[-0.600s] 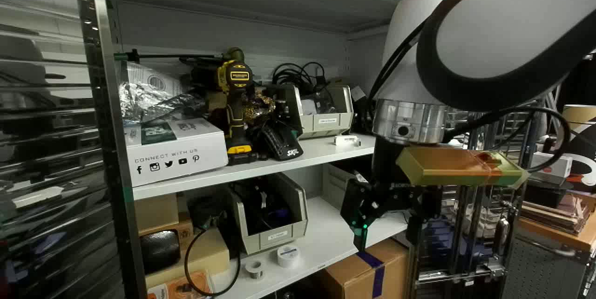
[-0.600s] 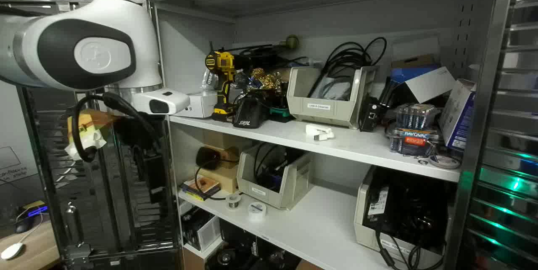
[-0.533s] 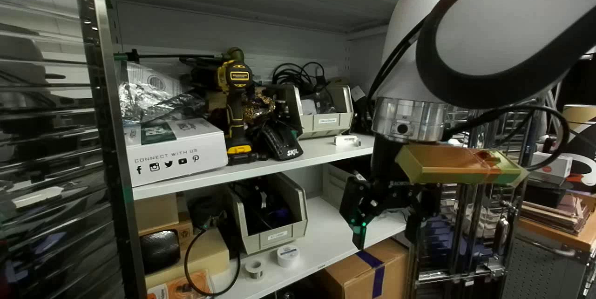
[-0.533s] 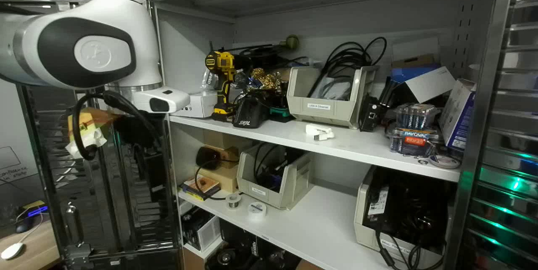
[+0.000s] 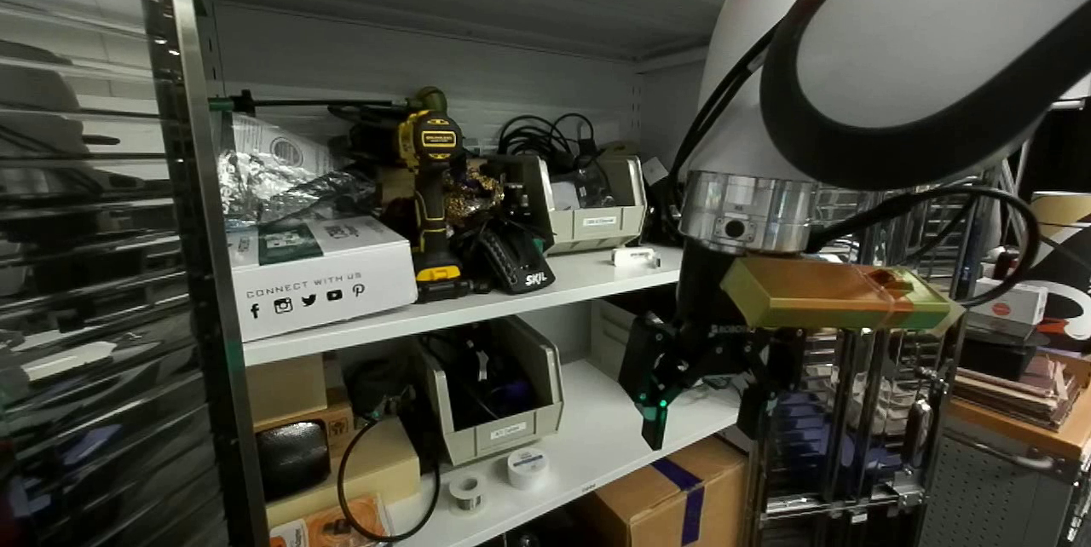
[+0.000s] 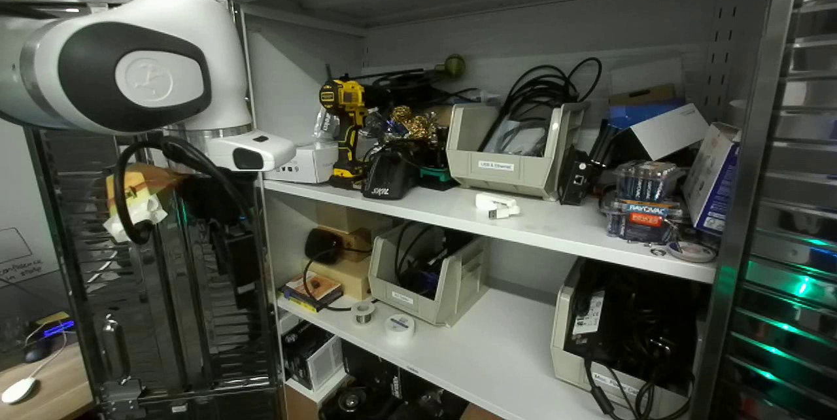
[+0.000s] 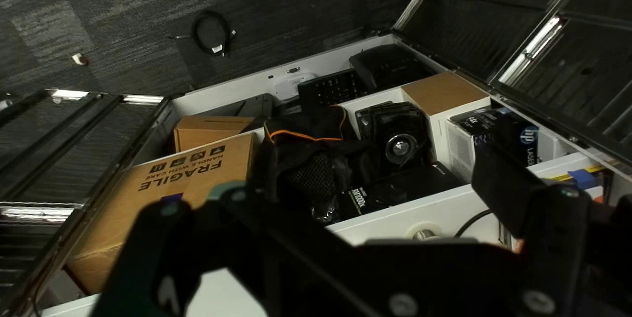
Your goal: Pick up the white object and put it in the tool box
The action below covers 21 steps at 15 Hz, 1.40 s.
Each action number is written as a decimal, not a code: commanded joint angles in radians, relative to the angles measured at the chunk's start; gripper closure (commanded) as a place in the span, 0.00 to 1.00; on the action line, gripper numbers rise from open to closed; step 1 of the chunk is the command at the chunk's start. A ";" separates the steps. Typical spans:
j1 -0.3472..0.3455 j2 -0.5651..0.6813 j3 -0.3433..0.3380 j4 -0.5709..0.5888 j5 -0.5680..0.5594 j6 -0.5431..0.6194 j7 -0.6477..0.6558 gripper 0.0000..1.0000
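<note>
White USB adapter | laid flat on the upper bench, squared plug end exposed | grey open-front bin, labelled "USB & Ethernet", set upright just behind the adapter in both exterior views; black cables are held inside, looped above its rim

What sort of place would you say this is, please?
Probably a lab or workshop storage cabinet: one shelf holds a power tool, a labelled bin of cables, and Rayovac batteries.
</note>
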 commanded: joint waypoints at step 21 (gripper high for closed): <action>-0.132 0.421 -0.170 0.483 -0.376 0.182 0.587 0.00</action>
